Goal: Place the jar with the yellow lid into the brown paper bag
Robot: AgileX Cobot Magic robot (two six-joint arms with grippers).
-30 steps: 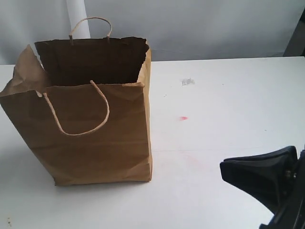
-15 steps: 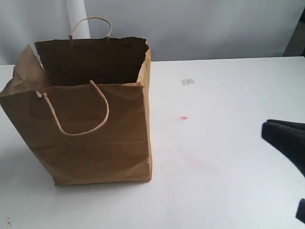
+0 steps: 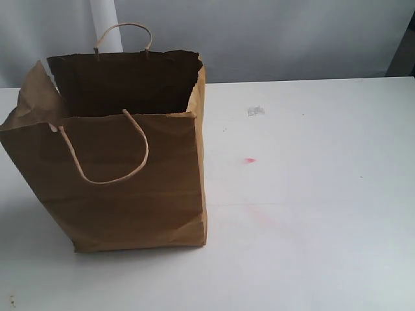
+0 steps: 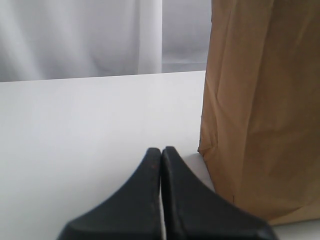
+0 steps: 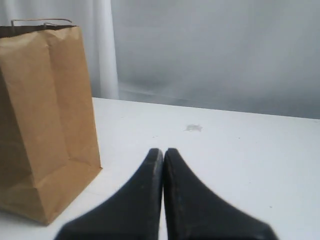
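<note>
The brown paper bag (image 3: 123, 162) stands upright and open on the left of the white table, its back cord handle up and the front one hanging down. The yellow-lidded jar shows in no view; the bag's dark inside hides whatever it holds. My left gripper (image 4: 161, 151) is shut with nothing between its fingers, over the table beside the bag's side wall (image 4: 260, 100). My right gripper (image 5: 163, 151) is also shut and empty, set back from the bag (image 5: 45, 115) and pointing past it across bare table. Neither gripper appears in the exterior view.
The white table (image 3: 311, 194) carries a small red mark (image 3: 249, 160) and a grey smudge (image 3: 255, 111) right of the bag. A pale curtain and a white post (image 3: 106, 26) stand behind the table's far edge.
The right gripper, seen at the lower right of the exterior view a second ago, has drawn back to the right and out of that view. The bag has not moved.
</note>
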